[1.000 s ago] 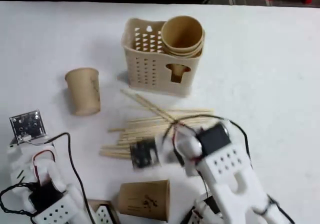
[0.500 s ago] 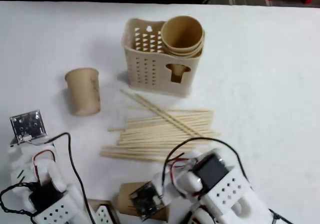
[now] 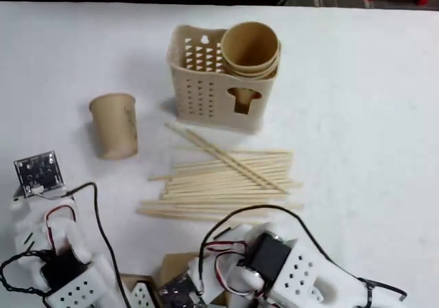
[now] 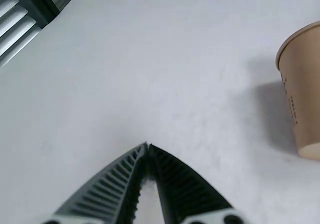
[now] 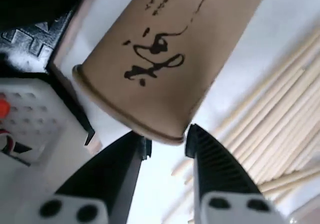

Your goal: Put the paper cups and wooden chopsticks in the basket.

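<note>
R claw (image 5: 167, 140) is partway open and holds nothing. The rim of the lying cup (image 5: 170, 54) sits right at the gap between its tips, and I can't tell if it touches. That cup is on its side, mouth toward the claw, base pointing away, long axis approx in line with the claw. In the high view it lies at the table's (image 3: 370, 116) 6 o'clock edge, mostly under the R arm (image 3: 288, 277).

L claw (image 4: 148, 145) is closed tip to tip, w/ nothing in it, over bare table. The loose cup (image 4: 300, 89) is off to one side.

The basket (image 3: 206, 95) is upright at approx 12 o'clock, w/ stacked cups (image 3: 250, 47) inside, mouths up. The loose cup (image 3: 114, 125) is at the basket's 8 o'clock, long axis 12–6, wider end toward 12.

The chopsticks (image 3: 226, 184) lie at 6 o'clock of the basket, loose on the table. Most run 3–9, and a couple cross them from 10 to 4.
</note>
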Motion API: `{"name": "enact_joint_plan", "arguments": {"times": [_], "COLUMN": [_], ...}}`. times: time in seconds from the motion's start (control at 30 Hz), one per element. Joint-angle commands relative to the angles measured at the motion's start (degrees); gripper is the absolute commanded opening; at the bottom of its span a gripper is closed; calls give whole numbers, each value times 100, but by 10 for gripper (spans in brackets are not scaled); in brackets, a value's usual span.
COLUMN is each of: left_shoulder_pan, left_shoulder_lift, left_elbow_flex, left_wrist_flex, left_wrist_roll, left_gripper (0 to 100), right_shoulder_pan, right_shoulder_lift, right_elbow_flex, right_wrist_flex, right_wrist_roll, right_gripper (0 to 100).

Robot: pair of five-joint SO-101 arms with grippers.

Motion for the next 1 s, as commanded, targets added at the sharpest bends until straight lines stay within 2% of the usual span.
{"name": "enact_joint_plan", "arguments": {"times": [0.0,0.33,0.63,0.97], "left_shoulder_pan": [57,57,57,57], "left_shoulder_lift": [-57,-57,-57,-57], "left_elbow_flex": [-62,-62,-53,-53], "left_wrist_flex": [-149,-149,-149,-141], "left_wrist_roll": [-26,-26,-26,-26], "left_gripper": [28,28,28,28], "right_shoulder_pan": [-40,40,1033,1886], "right_shoulder_lift": [-119,-127,-119,-75], "right_elbow_flex": [132,-633,-1855,-3297], "right_wrist_flex": [-347,-462,40,207], "right_wrist_roll": [-70,-941,-1055,-2101], "right_gripper": [74,19,19,19]}}
